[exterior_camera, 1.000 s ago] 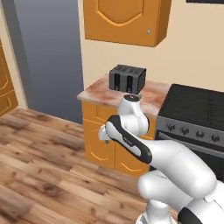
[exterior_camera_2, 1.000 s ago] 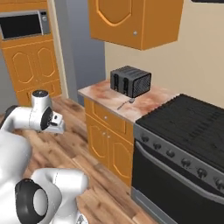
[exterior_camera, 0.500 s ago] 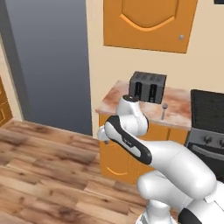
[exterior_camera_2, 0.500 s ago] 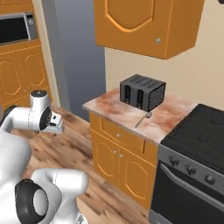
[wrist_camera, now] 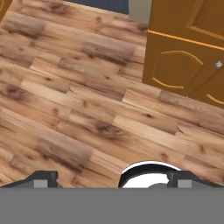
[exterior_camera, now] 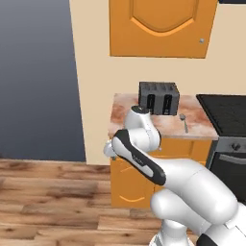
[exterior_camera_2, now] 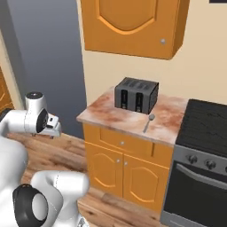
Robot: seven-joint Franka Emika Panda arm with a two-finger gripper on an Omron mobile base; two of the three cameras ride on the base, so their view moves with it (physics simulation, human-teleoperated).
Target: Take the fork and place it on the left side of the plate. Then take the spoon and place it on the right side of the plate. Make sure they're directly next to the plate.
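Left base view: speckled pink-brown stone bench (exterior_camera: 126, 113) over orange wooden cabinet doors. A boxy black toaster (exterior_camera: 158, 97) with two slots stands at the back. Just right of it, near the bench's front, lies the spoon (exterior_camera: 184, 121), thin, all-silver, bowl toward the wall. A black stove (exterior_camera: 226, 111) butts the bench on the right. Glossy white arm folded low in front. Against half a second ago the whole picture has slid: the base has driven, the bench is seen more squarely.

Right base view: same bench, the spoon (exterior_camera_2: 148, 122) lying apart from the toaster (exterior_camera_2: 136, 94), toward the front edge, handle toward the camera. Orange upper cabinet (exterior_camera_2: 133, 24) with a small round knob. The hand (exterior_camera_2: 52, 125) hangs off to the left over plank flooring.

Hand view: the hand (wrist_camera: 112, 179) points down at the grained wooden floor (wrist_camera: 74, 100), orange cabinet door (wrist_camera: 188, 61) at upper right. Fingertips (wrist_camera: 43, 178) stand spread wide, nothing between them.
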